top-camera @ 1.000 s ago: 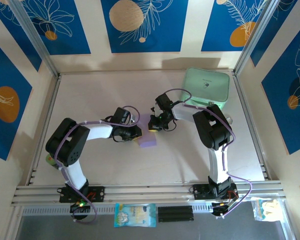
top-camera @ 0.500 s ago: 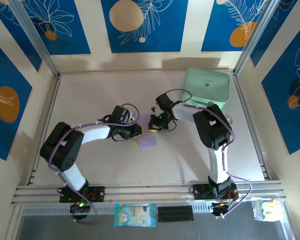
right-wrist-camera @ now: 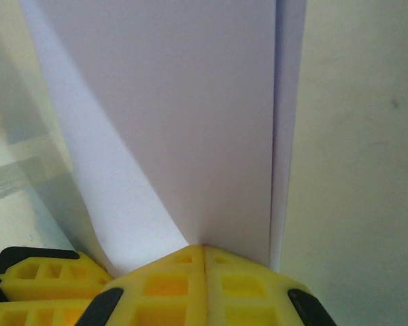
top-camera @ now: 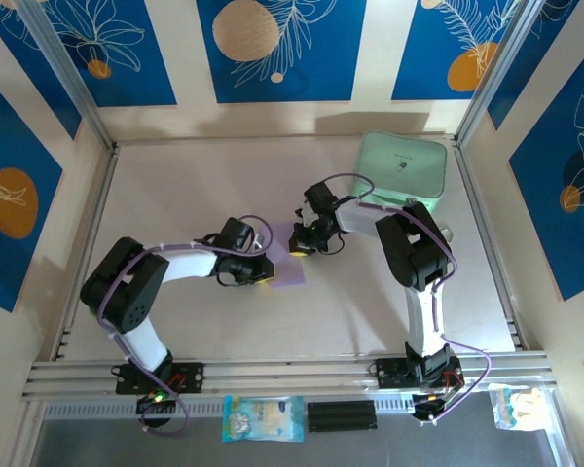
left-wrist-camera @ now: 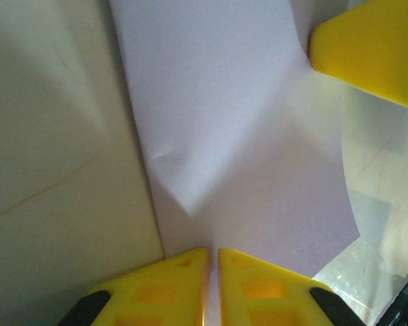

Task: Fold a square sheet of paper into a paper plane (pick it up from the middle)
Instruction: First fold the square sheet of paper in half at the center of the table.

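The sheet of paper (top-camera: 292, 270) is pale lilac, folded over on itself, and spans the gap between both grippers at mid-table. My left gripper (top-camera: 260, 269) is slightly open over its left side. In the left wrist view the yellow jaws (left-wrist-camera: 212, 255) stand slightly apart at the sheet, with a fingertip (left-wrist-camera: 370, 54) of the right gripper at the top right. My right gripper (top-camera: 304, 243) is shut on the sheet's far end. Its wrist view has the jaws (right-wrist-camera: 204, 250) closed on a doubled layer of the sheet (right-wrist-camera: 190, 122). The paper plane is out of view.
A mint-green rounded case (top-camera: 401, 170) lies at the back right, beside the right arm. The beige table (top-camera: 175, 195) has raised rails on both sides. A snack packet (top-camera: 263, 418) lies below the front rail.
My left gripper has shifted slightly toward the near edge, while the sheet has stayed put. The right gripper has stayed in place.
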